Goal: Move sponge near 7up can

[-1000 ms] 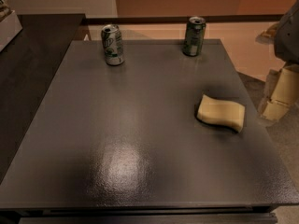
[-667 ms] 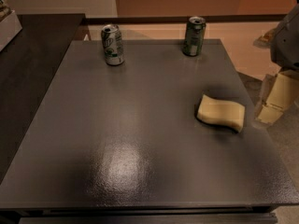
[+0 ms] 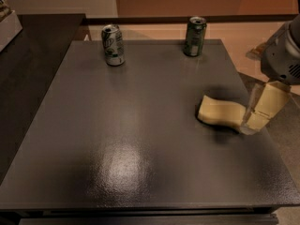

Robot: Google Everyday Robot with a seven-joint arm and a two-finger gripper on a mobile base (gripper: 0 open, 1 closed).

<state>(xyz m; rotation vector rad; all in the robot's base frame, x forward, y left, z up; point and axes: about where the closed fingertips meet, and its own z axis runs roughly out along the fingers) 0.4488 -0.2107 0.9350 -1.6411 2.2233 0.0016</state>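
Observation:
The pale yellow sponge [image 3: 218,111] lies flat on the dark table [image 3: 131,125], right of the middle. The 7up can [image 3: 113,45], silver-white with green markings, stands upright at the far left of the table, well away from the sponge. My gripper [image 3: 253,123] hangs at the table's right side, its tips at the sponge's right end, well above the surface. It looks open and holds nothing. The arm's grey wrist [image 3: 283,55] is above it.
A darker green can [image 3: 194,30] stands upright at the table's far edge, right of centre. A dark counter [image 3: 33,55] adjoins the table on the left. The floor [image 3: 281,139] drops away past the right edge.
My gripper has moved left and down from beyond the table's right edge to the sponge's right end. The sponge and both cans have not moved.

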